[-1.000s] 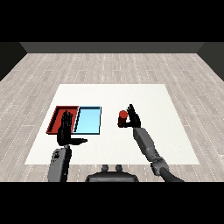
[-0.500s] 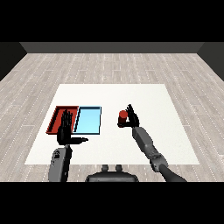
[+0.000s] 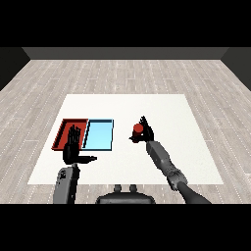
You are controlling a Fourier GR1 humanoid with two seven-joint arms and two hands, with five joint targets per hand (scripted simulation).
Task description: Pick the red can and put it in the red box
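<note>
Table (image 3: 162,105) spreads white beneath me, red tray (image 3: 63,133) and light blue tray (image 3: 100,135) touching side by side — my left hand (image 3: 73,149) hovers straight-fingered, holding nothing — my right hand (image 3: 145,133) curls around the red can (image 3: 138,129), right of both trays.

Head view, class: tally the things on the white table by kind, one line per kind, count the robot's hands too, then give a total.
Trays: 2, the red tray and the light blue tray
Cans: 1, the red can
Hands: 2, the left hand and the right hand
Total: 5
</note>
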